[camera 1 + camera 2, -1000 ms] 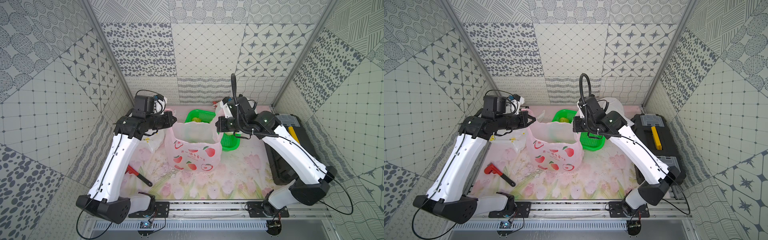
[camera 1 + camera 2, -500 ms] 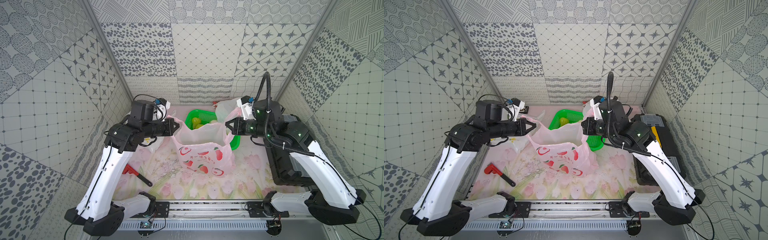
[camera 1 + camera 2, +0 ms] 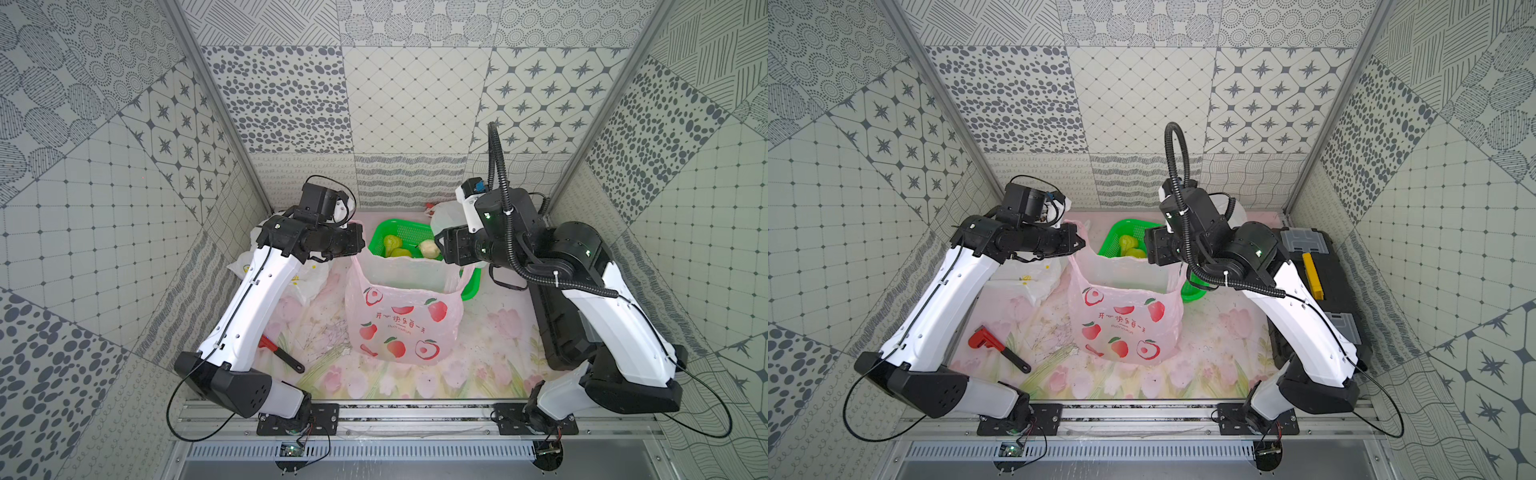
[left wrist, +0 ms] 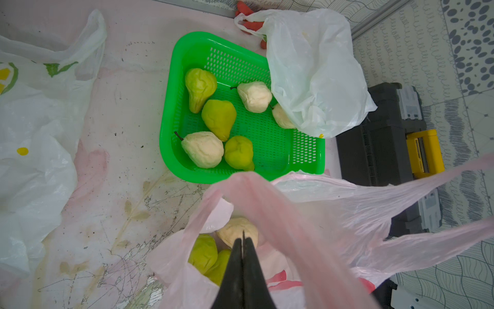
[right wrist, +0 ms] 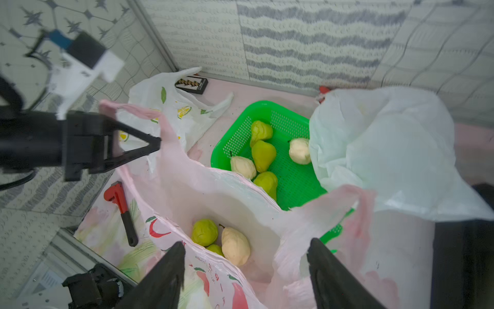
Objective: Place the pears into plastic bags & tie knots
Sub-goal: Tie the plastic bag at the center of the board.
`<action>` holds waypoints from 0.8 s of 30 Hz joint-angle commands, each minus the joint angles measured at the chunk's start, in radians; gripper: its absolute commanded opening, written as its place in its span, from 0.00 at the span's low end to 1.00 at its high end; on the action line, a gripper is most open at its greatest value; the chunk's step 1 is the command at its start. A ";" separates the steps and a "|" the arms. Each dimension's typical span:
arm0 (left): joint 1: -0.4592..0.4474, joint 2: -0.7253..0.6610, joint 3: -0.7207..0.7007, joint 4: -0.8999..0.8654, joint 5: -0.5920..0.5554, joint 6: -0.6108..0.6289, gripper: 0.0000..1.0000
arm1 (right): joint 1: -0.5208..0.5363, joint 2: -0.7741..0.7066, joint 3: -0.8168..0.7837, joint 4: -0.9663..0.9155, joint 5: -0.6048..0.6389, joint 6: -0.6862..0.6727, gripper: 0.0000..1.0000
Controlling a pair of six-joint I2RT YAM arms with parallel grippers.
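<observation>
Far left, the lemon-print bag (image 4: 34,160) lies crumpled. The left gripper (image 5: 157,140) is pinched tight on one handle of the pink bag (image 3: 399,316), holding that side up. Three pears (image 5: 235,246) sit inside. Just behind it, the green basket (image 4: 267,139) holds six more. The right gripper (image 5: 246,243) gapes wide, gripping nothing, with the bag's other handle loose beside it. The plain white bag (image 4: 312,75) slumps over the basket's edge.
</observation>
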 commanded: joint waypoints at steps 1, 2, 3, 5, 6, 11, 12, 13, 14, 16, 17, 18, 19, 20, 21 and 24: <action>0.026 0.033 0.034 0.056 -0.034 -0.006 0.00 | 0.072 0.156 0.110 -0.054 0.017 -0.155 0.83; 0.032 0.039 0.036 0.055 -0.029 -0.005 0.00 | 0.086 0.190 0.117 -0.016 -0.028 -0.185 0.86; 0.039 0.043 0.036 0.052 -0.022 -0.005 0.00 | 0.094 0.213 0.103 0.039 -0.075 -0.203 0.89; 0.052 0.049 0.038 0.053 -0.004 -0.007 0.00 | 0.094 0.228 0.014 0.192 -0.147 -0.203 0.91; 0.059 0.048 0.037 0.054 0.002 -0.008 0.00 | 0.095 0.222 -0.061 0.298 -0.176 -0.202 0.92; 0.071 0.049 0.050 0.052 0.025 -0.008 0.00 | 0.093 0.226 -0.268 0.643 -0.227 -0.220 0.98; 0.071 0.050 0.050 0.052 0.034 -0.011 0.00 | 0.087 0.244 -0.272 0.672 -0.232 -0.218 0.98; 0.071 0.052 0.050 0.053 0.042 -0.014 0.00 | 0.080 0.262 -0.270 0.689 -0.240 -0.211 0.98; 0.070 0.054 0.050 0.053 0.047 -0.017 0.00 | 0.070 0.283 -0.272 0.707 -0.241 -0.198 0.98; 0.071 0.053 0.048 0.055 0.052 -0.022 0.00 | 0.045 0.313 -0.296 0.753 -0.242 -0.164 0.98; 0.071 0.052 0.045 0.056 0.052 -0.024 0.00 | 0.031 0.320 -0.319 0.786 -0.239 -0.146 0.98; 0.071 0.048 0.043 0.057 0.056 -0.025 0.00 | 0.018 0.327 -0.340 0.819 -0.245 -0.135 0.98; 0.071 0.047 0.041 0.058 0.055 -0.025 0.00 | 0.002 0.335 -0.357 0.850 -0.265 -0.124 0.98; 0.071 0.046 0.041 0.059 0.057 -0.026 0.00 | -0.013 0.347 -0.365 0.870 -0.290 -0.114 0.98; 0.071 0.045 0.039 0.060 0.059 -0.026 0.00 | -0.023 0.357 -0.367 0.883 -0.312 -0.108 0.98; 0.072 0.046 0.036 0.065 0.065 -0.022 0.00 | -0.037 0.374 -0.407 0.940 -0.370 -0.120 0.98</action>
